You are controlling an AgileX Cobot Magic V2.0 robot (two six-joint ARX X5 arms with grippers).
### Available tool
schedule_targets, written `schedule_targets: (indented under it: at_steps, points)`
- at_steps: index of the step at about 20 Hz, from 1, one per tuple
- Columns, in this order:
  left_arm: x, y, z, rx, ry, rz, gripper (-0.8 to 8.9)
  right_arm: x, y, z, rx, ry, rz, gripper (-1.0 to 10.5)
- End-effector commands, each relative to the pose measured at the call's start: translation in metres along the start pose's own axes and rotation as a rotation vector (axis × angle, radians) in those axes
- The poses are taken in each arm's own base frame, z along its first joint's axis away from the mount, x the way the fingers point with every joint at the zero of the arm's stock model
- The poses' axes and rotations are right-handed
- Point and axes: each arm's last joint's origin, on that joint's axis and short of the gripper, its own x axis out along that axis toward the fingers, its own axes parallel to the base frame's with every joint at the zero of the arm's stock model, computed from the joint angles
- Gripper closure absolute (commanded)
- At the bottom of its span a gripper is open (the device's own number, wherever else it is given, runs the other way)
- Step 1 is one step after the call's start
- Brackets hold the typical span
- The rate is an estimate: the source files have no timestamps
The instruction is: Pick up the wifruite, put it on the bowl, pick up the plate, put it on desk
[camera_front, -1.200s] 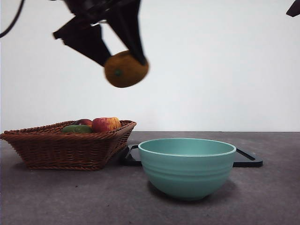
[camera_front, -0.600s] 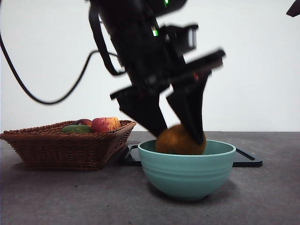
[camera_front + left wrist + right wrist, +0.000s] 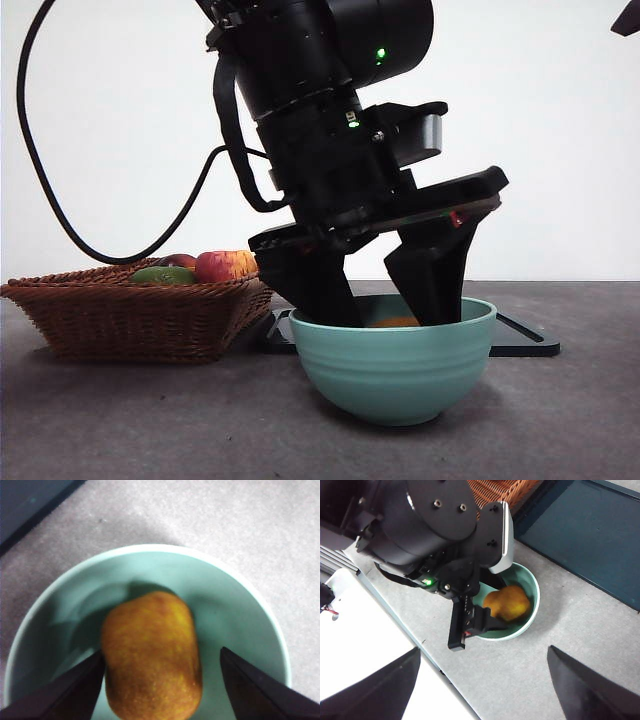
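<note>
Left gripper (image 3: pixel 385 305) jaws spread apart inside the bowl (image 3: pixel 392 365), wifruite (image 3: pixel 151 655) lying loose in it (one jaw touching it). Right gripper (image 3: pixel 482 685) open, well above the desk (image 3: pixel 150 420).

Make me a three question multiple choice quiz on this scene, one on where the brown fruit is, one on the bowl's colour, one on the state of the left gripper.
1. Where is the wifruite?
A. In the wicker basket
B. In the bowl
C. On the black tray

2. What colour is the bowl?
A. Teal-green
B. Red
C. White

3. How is the left gripper?
A. Shut on the fruit
B. Out of view
C. Open, jaws astride the fruit

Answers: 1 B, the left wrist view shows the fruit lying inside the bowl. 2 A, its wall and rim are teal-green. 3 C, one jaw stands clear of the fruit.
</note>
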Motion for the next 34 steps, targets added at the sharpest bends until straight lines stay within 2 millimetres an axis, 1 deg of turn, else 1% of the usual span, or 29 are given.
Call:
schedule_targets:
  at_steps: [1, 4, 7, 11, 15, 17, 19, 22, 24, 27, 29, 31, 34]
  points:
    - [0.002, -0.006, 0.004, 0.005, -0.004, -0.008, 4.35, -0.001, 0.001, 0.004, -0.008, -0.010, 0.001, 5.4]
    - [-0.011, -0.007, 0.006, 0.002, -0.034, -0.013, 4.38, -0.001, 0.001, 0.004, -0.007, -0.010, 0.001, 5.4]
    - [-0.039, -0.008, 0.011, -0.009, -0.113, -0.027, 4.38, -0.001, 0.001, 0.004, -0.007, -0.009, 0.001, 5.4]
    - [-0.089, -0.003, 0.014, -0.030, -0.245, -0.039, 4.38, -0.001, 0.001, 0.004, -0.008, -0.010, 0.001, 5.4]
    - [-0.149, 0.008, 0.010, -0.054, -0.413, -0.040, 4.38, -0.001, 0.001, 0.004, -0.008, -0.010, 0.001, 5.4]
    - [-0.178, 0.017, 0.004, -0.076, -0.480, -0.026, 4.38, -0.001, 0.001, 0.004, -0.008, -0.010, 0.001, 5.4]
    - [-0.206, 0.029, -0.008, -0.111, -0.532, 0.002, 4.38, -0.001, 0.001, 0.004, -0.008, -0.010, 0.001, 5.4]
    - [-0.238, 0.045, -0.028, -0.162, -0.576, 0.057, 4.38, -0.001, 0.001, 0.004, -0.008, -0.010, 0.001, 5.4]
    - [-0.255, 0.053, -0.042, -0.195, -0.592, 0.092, 4.38, -0.001, 0.001, 0.004, -0.008, -0.010, 0.001, 5.4]
    - [-0.272, 0.057, -0.063, -0.207, -0.599, 0.107, 4.38, -0.001, 0.001, 0.004, -0.008, -0.010, 0.001, 5.4]
    - [-0.273, 0.057, -0.077, -0.207, -0.592, 0.090, 4.38, -0.001, 0.001, 0.004, -0.008, -0.010, 0.001, 5.4]
    - [-0.264, 0.056, -0.092, -0.202, -0.568, 0.051, 4.38, -0.001, 0.001, 0.004, -0.008, -0.010, 0.001, 5.4]
    - [-0.240, 0.055, -0.115, -0.195, -0.494, -0.036, 4.38, -0.001, 0.001, 0.004, -0.008, -0.010, 0.001, 5.4]
